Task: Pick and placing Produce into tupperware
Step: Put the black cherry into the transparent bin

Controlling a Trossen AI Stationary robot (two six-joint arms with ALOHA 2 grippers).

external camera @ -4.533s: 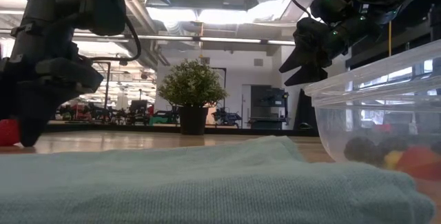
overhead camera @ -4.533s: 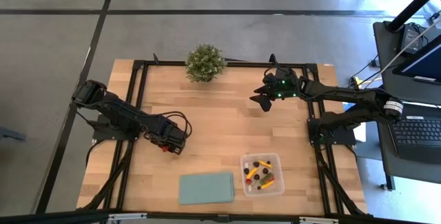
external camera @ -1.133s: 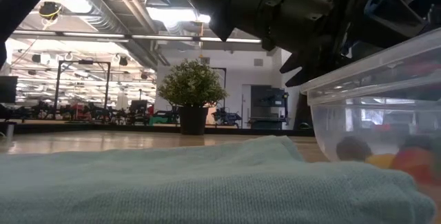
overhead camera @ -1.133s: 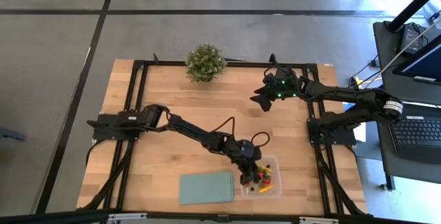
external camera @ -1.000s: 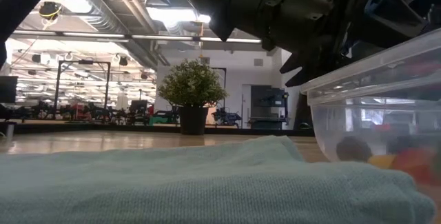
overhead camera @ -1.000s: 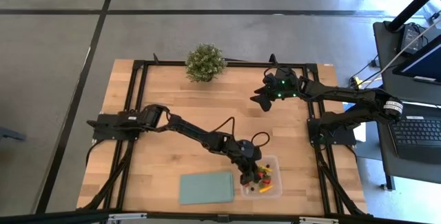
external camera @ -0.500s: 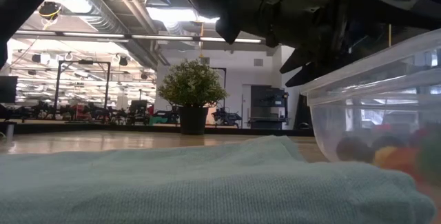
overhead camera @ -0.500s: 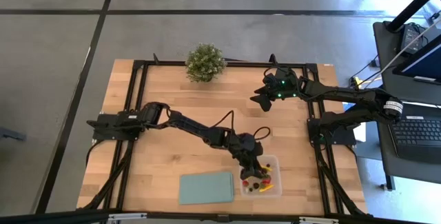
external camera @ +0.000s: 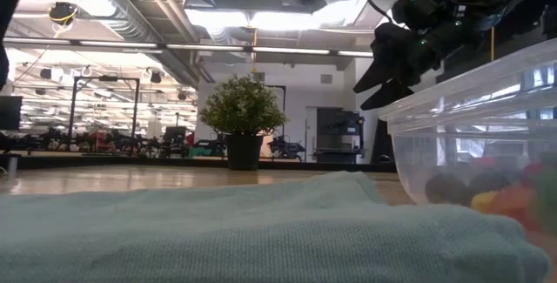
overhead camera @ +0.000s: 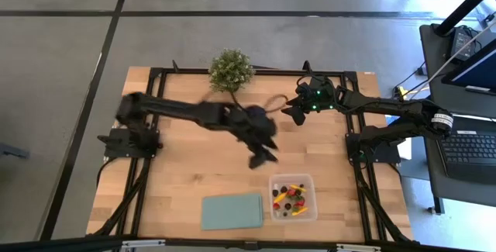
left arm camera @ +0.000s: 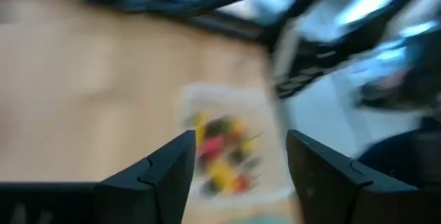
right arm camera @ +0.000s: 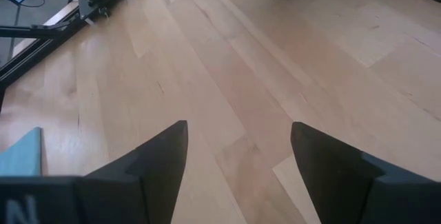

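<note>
Two arms work above a wooden table (overhead camera: 194, 167). Mid-table, the left gripper (overhead camera: 261, 156) hangs empty, fingers wide, clear of the tupperware (overhead camera: 294, 198) holding the produce (overhead camera: 288, 198) near the front edge. Best lift straight away, avoiding the rim. Farther right, the right gripper (overhead camera: 294, 112) waits, fingers wide.

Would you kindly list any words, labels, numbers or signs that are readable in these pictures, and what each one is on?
None can be read: the clear box, the green cloth, the potted plant and both arms show no legible text.
A pale mark at the right wrist view's lower corner is cut off and unreadable.
</note>
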